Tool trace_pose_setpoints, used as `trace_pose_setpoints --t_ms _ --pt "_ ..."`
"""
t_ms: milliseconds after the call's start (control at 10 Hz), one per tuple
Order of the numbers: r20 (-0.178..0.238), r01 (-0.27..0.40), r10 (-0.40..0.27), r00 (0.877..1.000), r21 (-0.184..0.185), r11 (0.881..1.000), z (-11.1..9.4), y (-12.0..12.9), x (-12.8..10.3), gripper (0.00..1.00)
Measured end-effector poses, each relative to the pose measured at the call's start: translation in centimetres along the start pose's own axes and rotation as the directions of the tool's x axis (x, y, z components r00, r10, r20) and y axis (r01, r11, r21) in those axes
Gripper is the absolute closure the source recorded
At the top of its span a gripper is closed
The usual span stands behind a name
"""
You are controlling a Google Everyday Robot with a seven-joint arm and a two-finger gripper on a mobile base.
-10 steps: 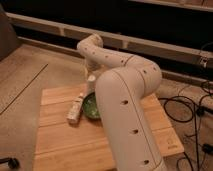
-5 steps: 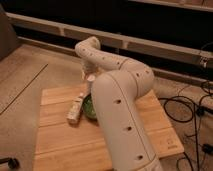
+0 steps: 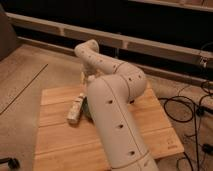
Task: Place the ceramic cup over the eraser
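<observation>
Squarely across the middle of the view, a white robot arm (image 3: 112, 115) rises from the near edge of a pale wooden surface (image 3: 57, 142). It bends at a broad elbow on the right and doubles back to the upper left before turning down again. Its tool (image 3: 85, 78) hangs at the end of that last downward link, over the far-left part of the surface, beyond a green bowl (image 3: 86, 107). The tool is mostly hidden behind the arm's own thick forearm, so it cannot be told whether it stands wide, narrow or closed on anything.

Only a thin green sliver of the bowl shows, wedged between the forearm and a long white bottle (image 3: 76, 108). The bottle lies on its side on the planks, touching or nearly touching the bowl's left rim, with one end pointing toward the far edge.

Neither the ceramic cup nor the eraser can be made out, because the arm covers the stretch of the surface beyond the bowl, under the tool.

Around the surface is a speckled grey floor (image 3: 25, 75). Black cables (image 3: 192, 107) loop across it at right, and a small dark wheel (image 3: 9, 162) sits in the lower-left corner. Behind runs a dark wall crossed by a pale horizontal rail (image 3: 50, 27), and a dark slanted panel (image 3: 5, 35) fills the upper-left corner.
</observation>
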Motion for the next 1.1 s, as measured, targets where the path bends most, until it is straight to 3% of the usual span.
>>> trace_pose_setpoints --t_ms 100,400,700,900,1100 --pt "0.000 0.004 -0.004 1.000 -0.008 1.000 0.5 0.2 -0.3 0.39" --pt "-0.018 0.001 -0.001 1.000 -0.005 1.000 0.9 0.0 -0.1 0.66" --pt "-0.035 -0.047 0.049 0.998 0.042 0.998 -0.3 -1.5 0.5 0.95" --pt "0.021 -0.084 0.083 0.996 0.071 0.994 -3.5 -2.4 -0.8 1.00" --pt "0.102 -0.127 0.120 0.987 0.060 0.990 -7.9 -2.9 -2.6 1.00"
